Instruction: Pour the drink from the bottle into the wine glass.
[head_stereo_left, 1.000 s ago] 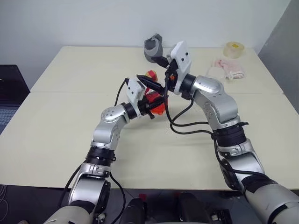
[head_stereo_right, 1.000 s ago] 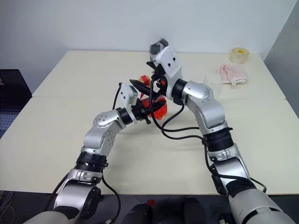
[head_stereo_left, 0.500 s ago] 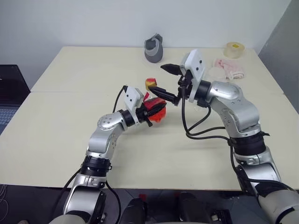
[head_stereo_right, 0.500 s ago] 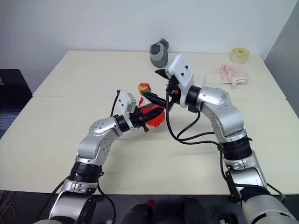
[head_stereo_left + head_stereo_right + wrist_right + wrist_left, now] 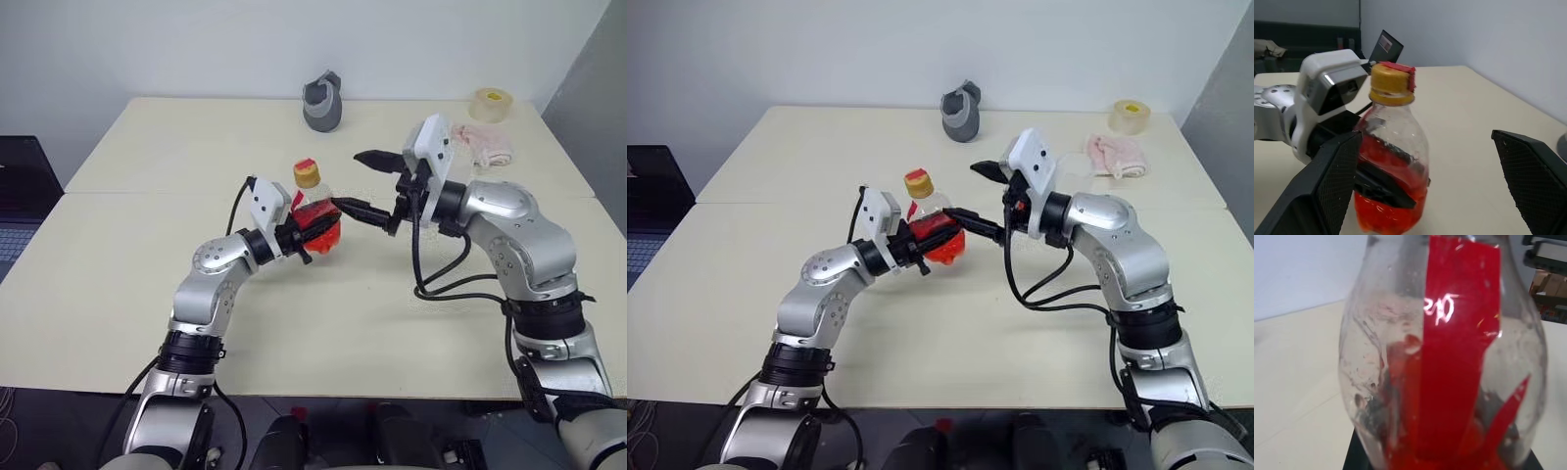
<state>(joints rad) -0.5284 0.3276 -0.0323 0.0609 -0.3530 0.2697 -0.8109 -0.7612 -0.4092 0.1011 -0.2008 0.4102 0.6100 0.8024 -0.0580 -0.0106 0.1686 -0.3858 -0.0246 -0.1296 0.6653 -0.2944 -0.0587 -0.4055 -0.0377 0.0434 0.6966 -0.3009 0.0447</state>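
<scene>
You see the bottle (image 5: 1391,161) in clear, glossy plastic, its wall smeared and creased, with a shiny red label (image 5: 1459,342) and a matt yellow cap (image 5: 1391,84). The drink (image 5: 1386,208) looks translucent red. The right hand (image 5: 1430,186) has matt black fingers (image 5: 1334,181) with a fine cross-hatched texture. The worktop (image 5: 147,147) looks smooth, matt cream.

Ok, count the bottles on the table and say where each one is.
1. The bottle is upright in the air above the table's middle, held in the left tool, with the open right tool just beside it. Others may be hidden behind the arms.
</scene>
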